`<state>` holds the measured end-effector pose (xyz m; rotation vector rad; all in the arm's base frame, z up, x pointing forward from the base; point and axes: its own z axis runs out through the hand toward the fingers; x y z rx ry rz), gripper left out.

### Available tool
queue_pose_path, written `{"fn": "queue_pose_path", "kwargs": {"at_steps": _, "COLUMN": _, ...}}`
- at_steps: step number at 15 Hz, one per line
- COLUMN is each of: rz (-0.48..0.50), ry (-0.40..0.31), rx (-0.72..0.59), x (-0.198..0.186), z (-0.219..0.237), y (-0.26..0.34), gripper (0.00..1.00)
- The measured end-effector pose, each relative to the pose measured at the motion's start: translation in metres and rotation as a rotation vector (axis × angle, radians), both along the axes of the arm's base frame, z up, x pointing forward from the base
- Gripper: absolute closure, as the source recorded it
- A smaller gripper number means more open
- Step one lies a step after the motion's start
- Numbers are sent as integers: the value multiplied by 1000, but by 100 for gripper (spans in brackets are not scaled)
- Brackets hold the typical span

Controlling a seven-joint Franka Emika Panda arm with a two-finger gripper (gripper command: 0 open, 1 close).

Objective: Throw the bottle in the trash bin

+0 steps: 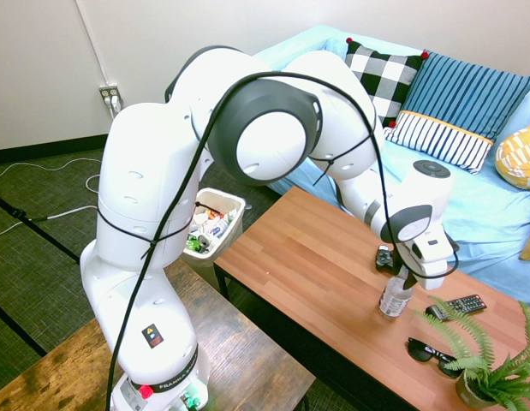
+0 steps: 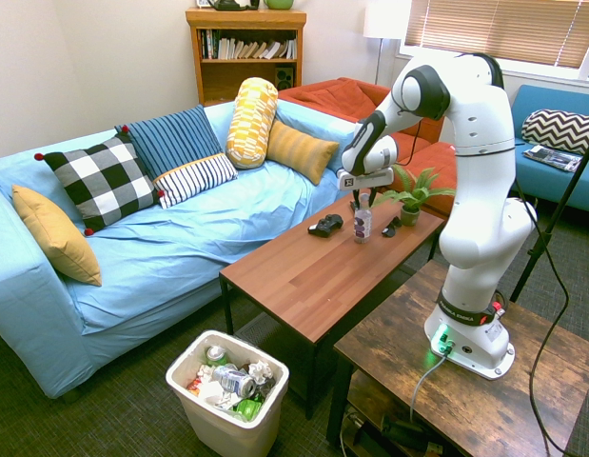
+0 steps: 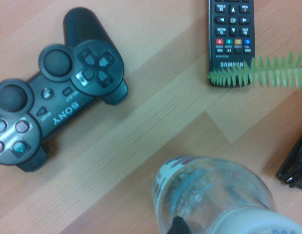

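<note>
The bottle [image 1: 393, 298] [image 2: 363, 225], small, clear and ribbed, stands upright on the wooden coffee table [image 1: 307, 257] near its far end. My gripper [image 1: 404, 278] [image 2: 361, 203] comes down from above, its fingers closing on the bottle's top, the cap showing between them. In the wrist view the bottle [image 3: 214, 200] sits directly below, seen from above. The trash bin [image 1: 233, 199] [image 2: 227, 428], white and holding cans and crumpled rubbish, stands on the carpet off the table's other end, close to the blue sofa.
Close to the bottle lie a black game controller [image 1: 383, 257] [image 3: 58, 87], a black remote [image 1: 457, 305] [image 3: 232, 39] and sunglasses [image 1: 431, 353]. A potted fern [image 1: 496, 368] [image 2: 411, 195] stands at the table's end. The sofa with cushions [image 2: 104, 181] runs along one side.
</note>
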<state>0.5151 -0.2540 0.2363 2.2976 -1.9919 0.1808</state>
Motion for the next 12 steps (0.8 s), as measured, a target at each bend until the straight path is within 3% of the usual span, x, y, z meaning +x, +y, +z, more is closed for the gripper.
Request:
{"fn": "queue_pose_path", "kwargs": {"at_steps": 7, "rz": 65, "ry": -40, "rx": 2, "x": 12, "z": 24, "y": 26, "gripper": 100}}
{"fn": "queue_pose_path", "kwargs": {"at_steps": 12, "rz": 283, "ry": -197, "rx": 11, "x": 10, "z": 123, "y": 177, "gripper": 100}}
